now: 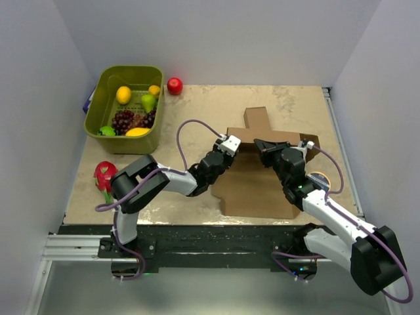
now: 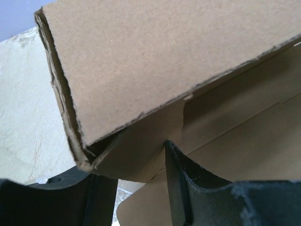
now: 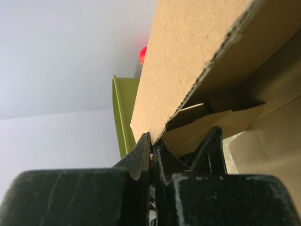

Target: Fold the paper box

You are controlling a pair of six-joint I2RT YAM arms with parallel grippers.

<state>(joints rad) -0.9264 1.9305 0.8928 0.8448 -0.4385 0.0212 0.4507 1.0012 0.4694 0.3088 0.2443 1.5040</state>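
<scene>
Brown paper box (image 1: 252, 190) in right claw (image 1: 259, 144)

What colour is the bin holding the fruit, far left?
It is an olive-green rectangular plastic bin, clearest in the top external view.

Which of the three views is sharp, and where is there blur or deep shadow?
Top view: even light, everything sharp, no glare on the box. Left wrist view: the torn cardboard edge is crisp, and the jaws at the bottom are dark with little detail. Right wrist view: the jaws are in deep shadow, and the green basket behind is out of focus.
</scene>
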